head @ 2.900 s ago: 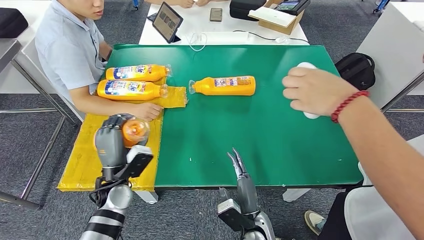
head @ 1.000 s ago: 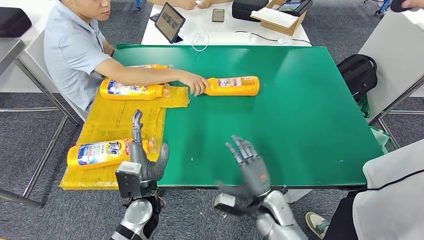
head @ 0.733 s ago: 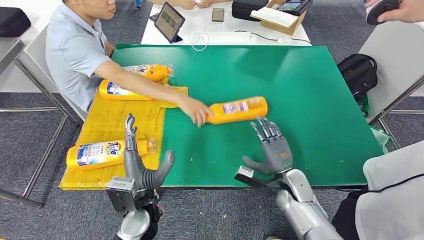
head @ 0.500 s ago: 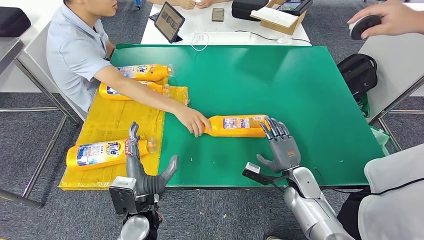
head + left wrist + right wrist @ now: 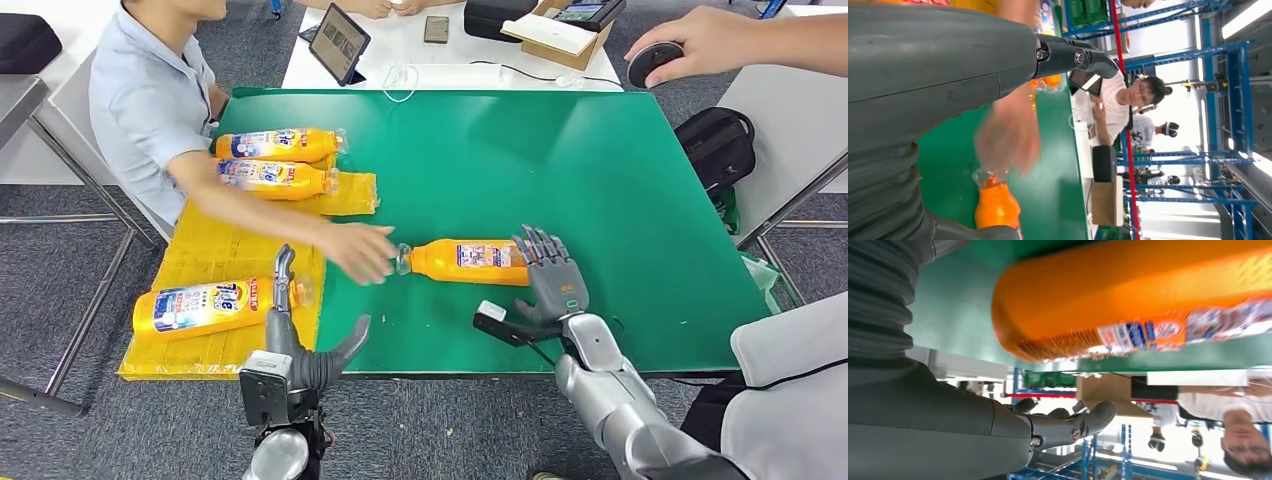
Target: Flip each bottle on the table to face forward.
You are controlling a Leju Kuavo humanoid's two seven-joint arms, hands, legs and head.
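Note:
An orange bottle (image 5: 465,262) lies on its side on the green table (image 5: 600,180), cap toward the left. My right hand (image 5: 548,275) is at its base end with fingers spread, touching or nearly touching it without gripping; from the right wrist the bottle (image 5: 1128,295) lies just ahead of the thumb. A person's blurred hand (image 5: 355,250) is by the cap. My left hand (image 5: 300,345) is open at the table's front edge, beside another bottle (image 5: 205,305) on the yellow mat (image 5: 220,250). Two more bottles (image 5: 275,145) (image 5: 275,178) lie at the mat's far end.
A seated person leans in from the far left. Another person's hand (image 5: 665,50) holds a dark object above the table's far right corner. A tablet (image 5: 338,42), a phone (image 5: 432,28) and a cardboard box (image 5: 560,30) sit on the white table behind. A black bag (image 5: 712,135) lies right.
My left hand set its bottle on the yellow mat and let go. The person slid the far bottle toward the front and is drawing the hand off. My right hand came down to its base.

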